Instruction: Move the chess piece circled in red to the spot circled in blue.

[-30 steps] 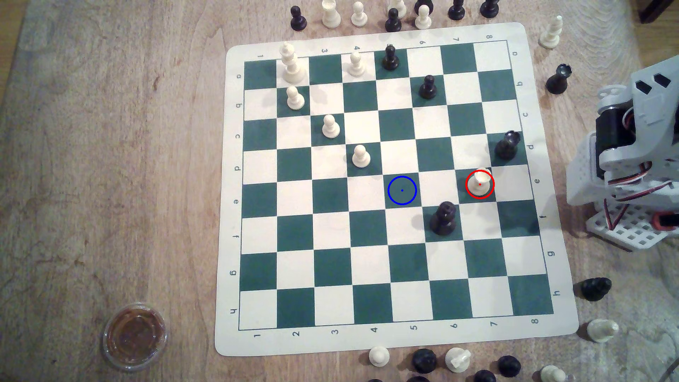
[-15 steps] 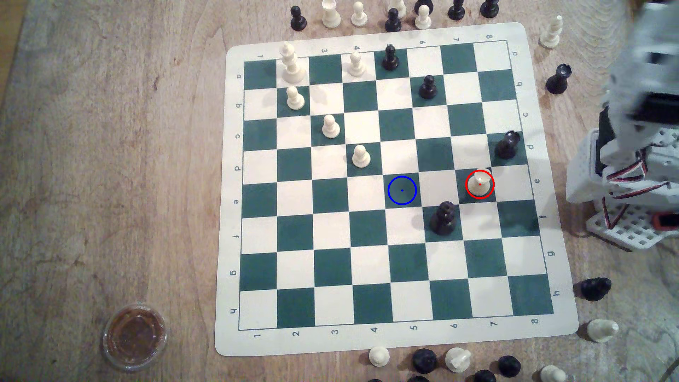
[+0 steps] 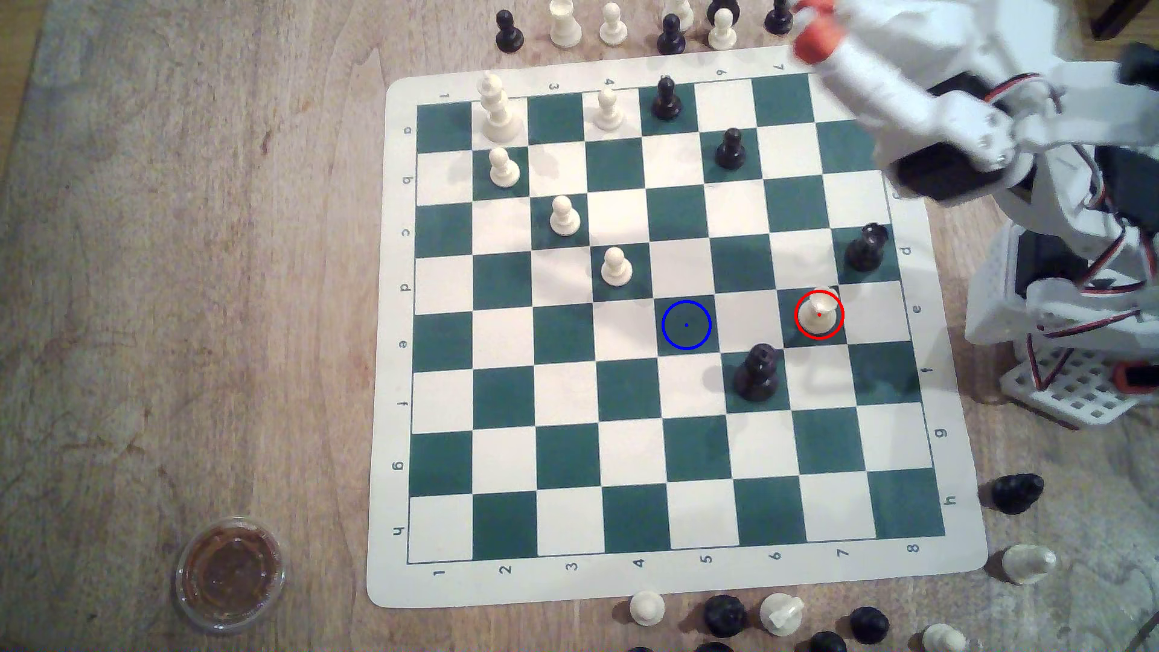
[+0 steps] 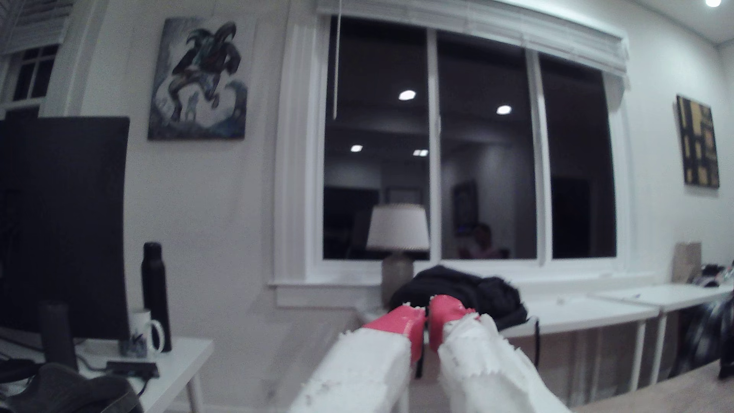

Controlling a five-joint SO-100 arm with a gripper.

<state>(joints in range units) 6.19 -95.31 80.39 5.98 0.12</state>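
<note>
The chess piece (image 3: 818,311), short and cream-white with a cup-like top, stands inside the red ring on a green square toward the exterior view's right. The spot (image 3: 686,325), a green square under a blue ring with a centre dot, lies two squares to its left and holds nothing. My gripper (image 3: 810,28), white with red-orange tips, hangs blurred high over the board's far right corner, well away from the piece. In the wrist view the gripper (image 4: 428,313) points out at the room, its red fingertips (image 4: 405,323) pressed together, holding nothing.
A black piece (image 3: 757,371) stands diagonally between the chess piece and the spot; another black piece (image 3: 866,247) stands just beyond the chess piece. White pawns (image 3: 616,266) run diagonally across the board (image 3: 395,389). Spare pieces line its edges. A lidded cup (image 3: 229,572) sits near left.
The arm has unfolded from its rest at the right edge and swung up and over the board's far right corner. No piece on the board has moved.
</note>
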